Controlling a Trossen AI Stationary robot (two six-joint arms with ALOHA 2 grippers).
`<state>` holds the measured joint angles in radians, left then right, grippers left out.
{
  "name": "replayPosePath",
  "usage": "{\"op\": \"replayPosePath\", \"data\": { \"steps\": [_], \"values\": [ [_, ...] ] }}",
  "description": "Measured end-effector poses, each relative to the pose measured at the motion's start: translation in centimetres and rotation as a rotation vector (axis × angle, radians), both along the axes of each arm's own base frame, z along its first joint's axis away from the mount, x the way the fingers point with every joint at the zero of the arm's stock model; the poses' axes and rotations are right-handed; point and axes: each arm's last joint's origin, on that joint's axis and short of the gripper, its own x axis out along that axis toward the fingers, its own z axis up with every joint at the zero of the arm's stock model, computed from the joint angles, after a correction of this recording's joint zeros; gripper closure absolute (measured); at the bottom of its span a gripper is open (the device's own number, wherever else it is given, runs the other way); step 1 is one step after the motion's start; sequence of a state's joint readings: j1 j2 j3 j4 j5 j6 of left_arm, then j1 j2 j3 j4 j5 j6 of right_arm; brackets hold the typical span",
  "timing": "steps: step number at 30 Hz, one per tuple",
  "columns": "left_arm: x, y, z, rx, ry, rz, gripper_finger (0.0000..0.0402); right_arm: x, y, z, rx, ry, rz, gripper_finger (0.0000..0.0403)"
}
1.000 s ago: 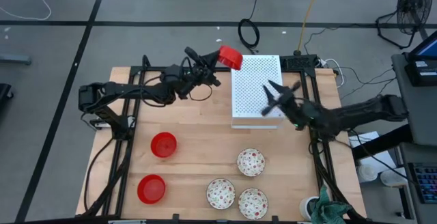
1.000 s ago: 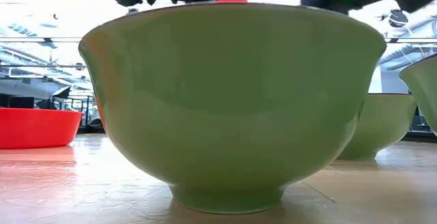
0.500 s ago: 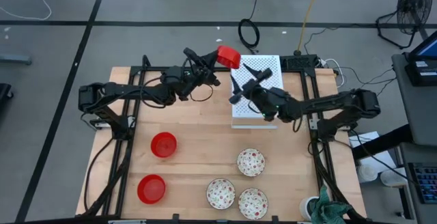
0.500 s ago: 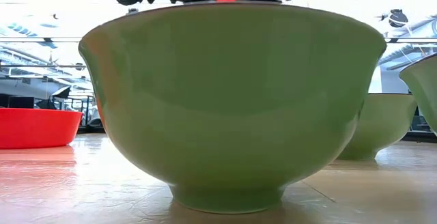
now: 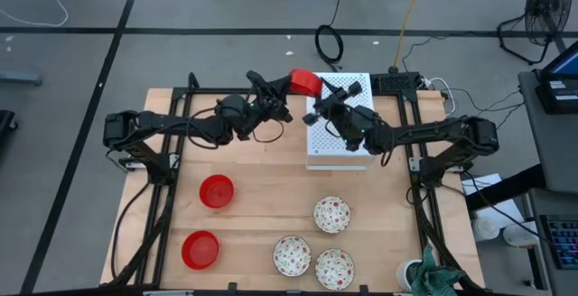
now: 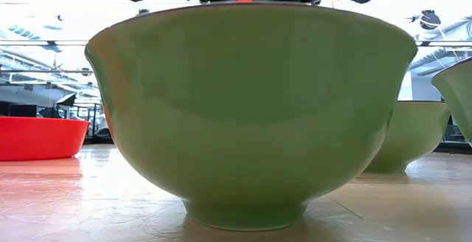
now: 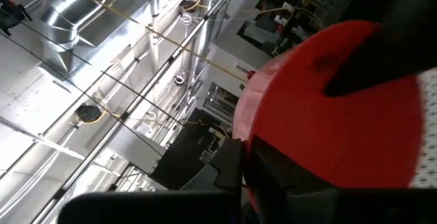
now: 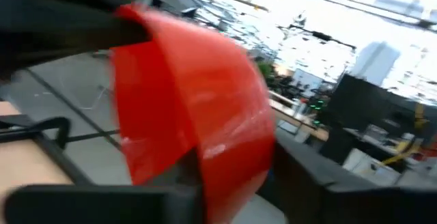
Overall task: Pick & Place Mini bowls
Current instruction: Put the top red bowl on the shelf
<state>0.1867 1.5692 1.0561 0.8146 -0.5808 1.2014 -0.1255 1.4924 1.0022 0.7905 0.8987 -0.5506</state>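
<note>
My left gripper (image 5: 287,100) holds a red mini bowl (image 5: 304,82) in the air over the far left corner of the white perforated board (image 5: 348,138). My right gripper (image 5: 318,106) has come up to the same bowl from the right. Its open fingers stand on either side of the bowl's wall (image 8: 198,149); whether they touch it I cannot tell. Two more red bowls (image 5: 216,190) (image 5: 200,249) rest on the table at the near left. Three white speckled bowls (image 5: 331,214) (image 5: 292,254) (image 5: 334,268) rest at the near right. My left gripper pinches the red bowl's rim (image 7: 254,157) between its two fingers (image 7: 231,175), coming about level from the table's left. The bowl is lifted clear of the board and tipped on its side.
One bowl (image 6: 251,116) stands right before the low camera and fills that view, with another (image 6: 405,135) behind it. Cables and a power strip (image 5: 397,81) lie at the table's far right edge. Bare wood (image 5: 262,165) lies between the arms and the bowls.
My right gripper has swung from the board's right side toward the table's left and far edge, rising to the red bowl. Its fingers stand closer together than half a second ago. The bowl has shifted slightly right in my left gripper's hold.
</note>
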Motion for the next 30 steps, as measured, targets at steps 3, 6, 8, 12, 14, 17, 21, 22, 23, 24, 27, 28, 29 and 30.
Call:
{"op": "replayPosePath", "data": {
  "steps": [3,6,8,12,14,17,21,22,23,24,27,28,29,30],
  "values": [
    [0.0,-0.1,-0.1,-0.013,-0.006,-0.006,0.0379,0.0,0.1,0.1,-0.011,0.019,-0.021,0.0383],
    [0.0,-0.1,-0.1,-0.026,-0.019,-0.008,0.0386,-0.1,0.1,0.1,-0.013,0.020,-0.021,0.0389],
    [0.0,-0.2,-0.1,-0.036,-0.025,-0.003,0.0387,0.0,0.0,0.0,-0.015,0.029,-0.021,0.0394],
    [0.2,-1.0,-0.3,-0.104,-0.057,-0.006,0.0370,-0.3,-0.3,0.4,-0.042,0.077,-0.044,0.0400],
    [0.3,-1.4,-0.5,-0.146,-0.080,-0.007,0.0357,-0.6,-0.6,0.7,-0.054,0.108,-0.051,0.0402],
    [0.4,-2.1,-0.6,-0.168,-0.086,0.007,0.0337,-1.2,-1.4,1.0,-0.039,0.130,-0.062,0.0403],
    [0.3,-2.5,-0.2,-0.148,-0.109,0.022,0.0314,-1.9,-1.9,0.8,0.063,0.088,0.000,0.0403],
    [0.2,-2.5,0.0,-0.146,-0.135,0.024,0.0308,-2.0,-2.0,0.7,0.086,0.072,0.018,0.0403],
    [0.1,-2.5,0.3,-0.143,-0.167,0.024,0.0302,-2.0,-2.0,0.6,0.104,0.062,0.026,0.0403],
    [0.1,-2.5,0.5,-0.141,-0.191,0.022,0.0295,-2.0,-2.0,0.6,0.114,0.053,0.027,0.0403],
    [-0.3,-2.6,1.3,-0.136,-0.206,0.022,0.0266,-2.0,-2.0,0.6,0.119,0.053,0.030,0.0403],
    [-0.2,-2.5,1.7,-0.143,-0.202,0.031,0.0253,-2.0,-2.0,0.6,0.122,0.046,0.030,0.0403],
    [-0.2,-2.5,2.0,-0.153,-0.191,0.054,0.0239,-2.0,-2.0,0.6,0.127,0.041,0.031,0.0403],
    [-0.4,-2.4,2.5,-0.163,-0.172,0.089,0.0225,-2.0,-2.0,0.6,0.129,0.043,0.031,0.0403]
  ]
}}
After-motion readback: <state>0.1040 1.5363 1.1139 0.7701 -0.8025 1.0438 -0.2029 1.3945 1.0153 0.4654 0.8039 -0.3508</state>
